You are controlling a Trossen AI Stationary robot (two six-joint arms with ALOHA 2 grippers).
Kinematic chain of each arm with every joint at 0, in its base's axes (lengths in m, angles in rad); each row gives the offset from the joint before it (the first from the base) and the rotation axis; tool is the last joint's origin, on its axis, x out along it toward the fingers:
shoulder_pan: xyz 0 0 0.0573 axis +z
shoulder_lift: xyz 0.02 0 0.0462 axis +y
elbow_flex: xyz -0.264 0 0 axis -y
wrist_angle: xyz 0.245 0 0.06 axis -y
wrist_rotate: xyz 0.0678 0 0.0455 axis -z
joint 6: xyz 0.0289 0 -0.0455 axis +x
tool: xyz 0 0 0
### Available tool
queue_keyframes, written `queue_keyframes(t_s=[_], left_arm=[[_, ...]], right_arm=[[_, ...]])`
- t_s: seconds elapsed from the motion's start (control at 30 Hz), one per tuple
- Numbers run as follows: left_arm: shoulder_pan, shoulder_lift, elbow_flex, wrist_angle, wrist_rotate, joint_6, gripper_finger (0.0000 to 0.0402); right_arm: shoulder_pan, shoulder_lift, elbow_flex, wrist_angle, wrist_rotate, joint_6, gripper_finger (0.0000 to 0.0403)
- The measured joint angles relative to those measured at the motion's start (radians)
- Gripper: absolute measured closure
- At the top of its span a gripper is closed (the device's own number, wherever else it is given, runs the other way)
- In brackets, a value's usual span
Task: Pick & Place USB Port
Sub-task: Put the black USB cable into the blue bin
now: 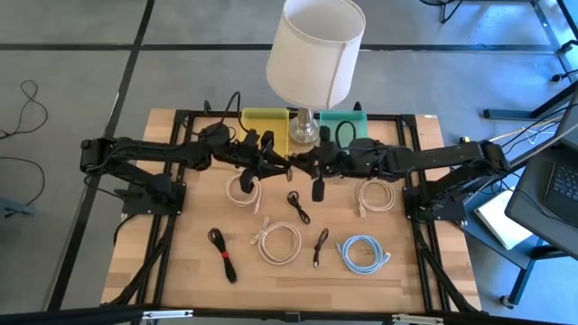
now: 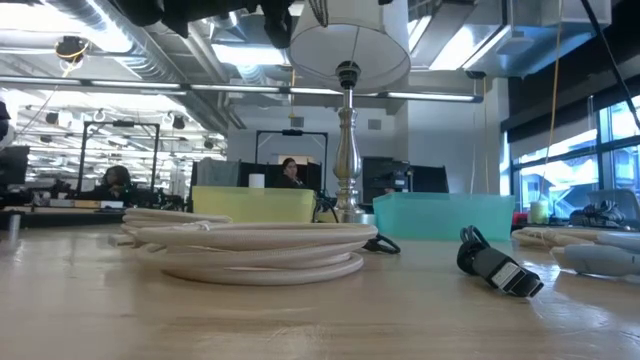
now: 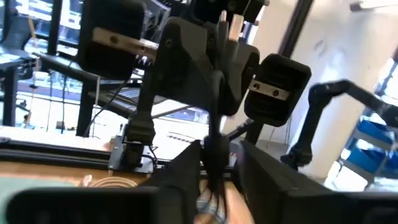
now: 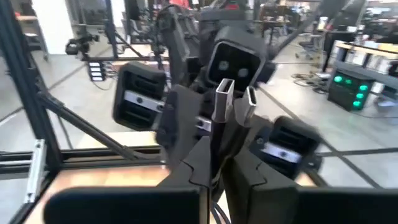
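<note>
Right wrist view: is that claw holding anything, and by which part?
Yes. The right gripper pinches a black USB cable just below its two metal plugs.

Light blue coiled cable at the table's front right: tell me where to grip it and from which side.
Come straight down on the light blue coiled cable: it lies flat. Pinch across the ring's bundled strands, one finger in the open middle, one outside. Left gripper and right gripper meet mid-table.
</note>
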Motion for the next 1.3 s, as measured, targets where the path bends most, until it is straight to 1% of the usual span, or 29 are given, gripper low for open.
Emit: queue_keyframes(t_s=[0.1,0.17,0.27,0.33,0.47,0.6,0.67,0.73,0.8,0.87,0.93,1.07,1.13,1.3], left_arm=[[0.002,0.0,0.0,-0.01,-0.006,-0.033,0.0231],[0.009,-0.003,0.0,-0.013,0.012,-0.046,0.0201],[0.028,-0.03,0.0,-0.05,0.032,-0.041,0.0167],[0.047,-0.058,0.0,-0.102,0.031,-0.04,0.0157],[0.088,-0.138,0.0,-0.274,0.06,-0.039,0.0155],[0.124,-0.231,0.0,-0.509,0.047,0.003,0.0163],[0.144,-0.274,0.0,-0.609,0.009,0.02,0.0167],[0.159,-0.314,0.0,-0.704,-0.048,0.043,0.0171],[0.17,-0.35,0.0,-0.769,-0.113,0.063,0.0173],[0.176,-0.38,0.0,-0.804,-0.17,0.075,0.0173],[0.181,-0.401,0.0,-0.82,-0.21,0.093,0.0172],[0.182,-0.428,0.0,-0.824,-0.272,0.121,0.0173],[0.181,-0.437,0.0,-0.83,-0.301,0.133,0.0175],[0.182,-0.452,0.0,-0.865,-0.327,0.135,0.0176]], right_arm=[[0.0,-0.037,0.0,-0.083,0.047,-0.023,0.0383],[0.0,-0.073,0.0,-0.141,0.09,-0.029,0.0383],[0.012,-0.143,0.0,-0.273,0.163,-0.009,0.0383],[0.037,-0.198,0.0,-0.382,0.234,0.013,0.0383],[0.108,-0.317,0.0,-0.57,0.365,0.128,0.0383],[0.191,-0.407,0.0,-0.776,0.512,0.284,0.0383],[0.221,-0.437,0.0,-0.898,0.575,0.363,0.0383],[0.231,-0.452,0.0,-1.052,0.615,0.456,0.0383],[0.219,-0.459,-0.005,-1.193,0.636,0.571,0.0383],[0.197,-0.469,-0.027,-1.275,0.642,0.653,0.0385],[0.175,-0.482,-0.063,-1.301,0.626,0.694,0.0385],[0.117,-0.529,-0.166,-1.234,0.571,0.699,0.0385],[0.082,-0.56,-0.234,-1.153,0.523,0.679,0.0385],[-0.045,-0.626,-0.402,-0.877,0.372,0.544,0.0385]])
